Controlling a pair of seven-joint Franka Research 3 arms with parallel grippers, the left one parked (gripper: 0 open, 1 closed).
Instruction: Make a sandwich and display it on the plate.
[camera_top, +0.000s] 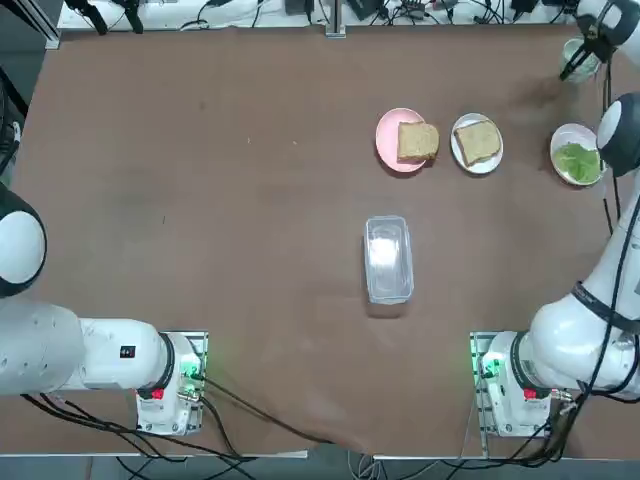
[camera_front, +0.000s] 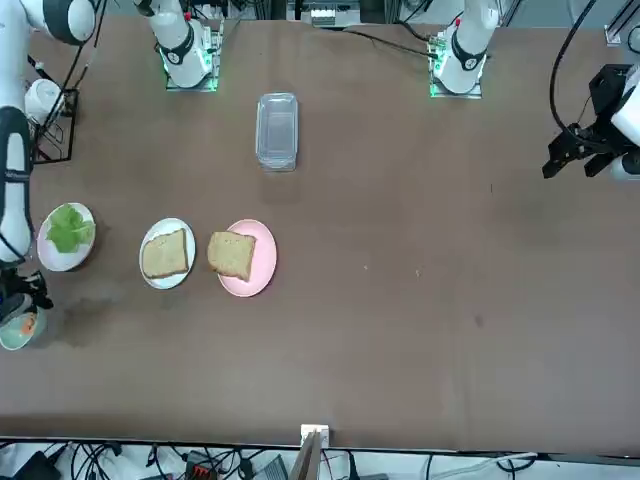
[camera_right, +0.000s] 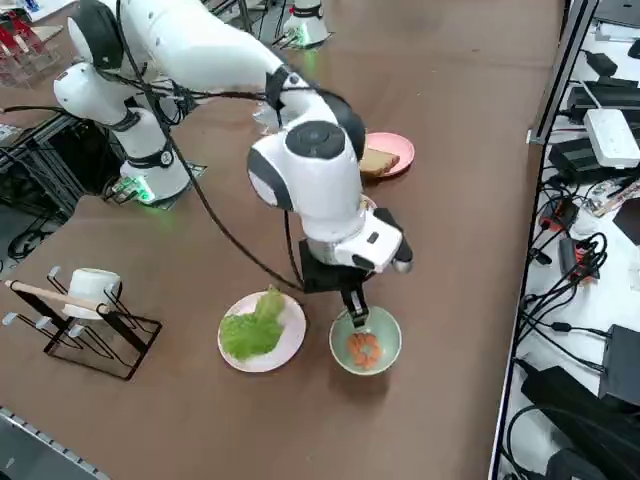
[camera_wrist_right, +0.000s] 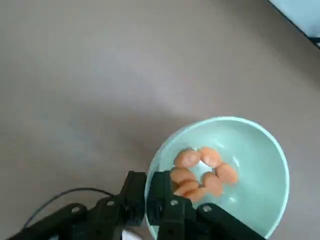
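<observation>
Nearest the robot's base, a clear rectangular plastic container (camera_top: 388, 258) lies alone at the middle of the brown tabletop (camera_top: 200, 200). Beyond it, at about one o'clock from the container, a row of dishes runs towards the right. First is a round pink plate (camera_top: 401, 140) carrying a tan toasted bread slice (camera_top: 418, 141) that overhangs its right rim. Just beside it at three o'clock sits the small round glossy white plate (camera_top: 477, 144) with a second toasted bread slice (camera_top: 479, 142) lying flat on it. No stacked sandwich is built; the two slices lie apart on separate plates. Further along at three o'clock, another white plate (camera_right: 262, 332) holds a ruffled green lettuce leaf (camera_right: 250, 326). Farthest out, at about one o'clock from the lettuce plate, a pale mint-green round bowl (camera_wrist_right: 240, 172) holding orange-pink filling slices (camera_wrist_right: 200, 170) is held up off the table. The right gripper (camera_wrist_right: 146, 197) holds the bowl by its rim, pointing downward, its black fingers (camera_wrist_right: 132, 192) clamped on the rim with hardly any gap.
</observation>
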